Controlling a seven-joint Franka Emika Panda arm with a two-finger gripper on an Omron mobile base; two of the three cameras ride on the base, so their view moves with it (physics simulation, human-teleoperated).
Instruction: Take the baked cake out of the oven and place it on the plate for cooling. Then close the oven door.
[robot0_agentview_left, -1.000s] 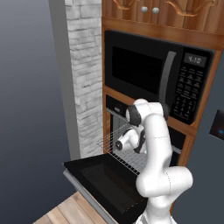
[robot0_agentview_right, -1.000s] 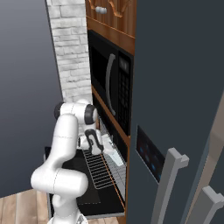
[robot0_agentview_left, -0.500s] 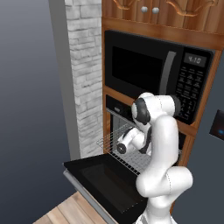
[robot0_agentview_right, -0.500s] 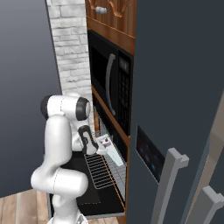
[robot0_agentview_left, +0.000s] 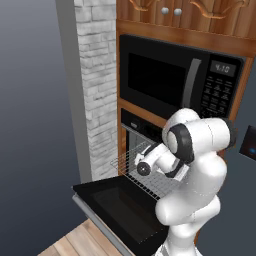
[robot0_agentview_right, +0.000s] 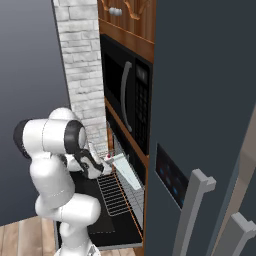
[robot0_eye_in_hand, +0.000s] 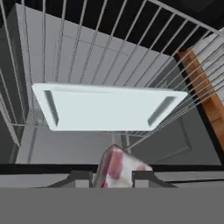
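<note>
The gripper (robot0_eye_in_hand: 112, 175) pinches the cake (robot0_eye_in_hand: 118, 168), a pink and white piece, just in front of the oven (robot0_agentview_left: 145, 135) opening. Below the oven, the oven door (robot0_agentview_left: 120, 207) lies open and flat; a pale tray (robot0_eye_in_hand: 107, 107) rests on the oven's wire rack (robot0_agentview_left: 150, 177)

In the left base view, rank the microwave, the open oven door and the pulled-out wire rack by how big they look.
1. microwave
2. oven door, though it sits nearer the camera and the arm hides part of it
3. wire rack, mostly hidden by the arm

Glossy white rounded arm (robot0_agentview_left: 200, 165) segments, dark joint bands, dark-tipped tool (robot0_eye_in_hand: 111, 179).
</note>
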